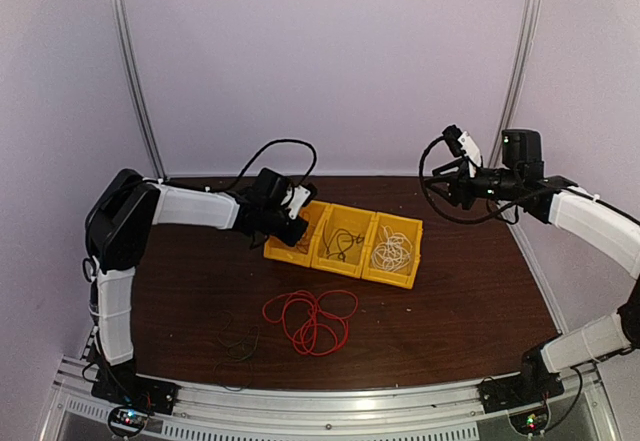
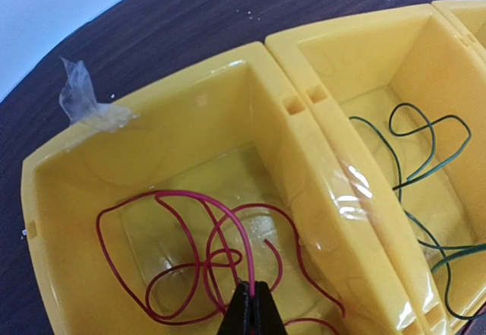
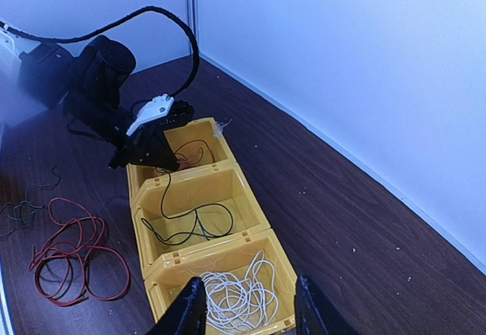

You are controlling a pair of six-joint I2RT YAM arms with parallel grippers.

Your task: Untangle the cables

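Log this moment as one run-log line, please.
left tool: shut on red wire in end bin | right tool: open, empty | red coil: on table

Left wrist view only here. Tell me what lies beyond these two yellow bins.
Observer: A third yellow bin toward the right arm holds a coiled white cable.
Operator: Report anything loose on the table.
Observer: A red cable lies looped there, outside any bin, nearer the arm bases.
Operator: Now the right tool.
Observer: The right tool is open, raised off to the right, holding nothing.
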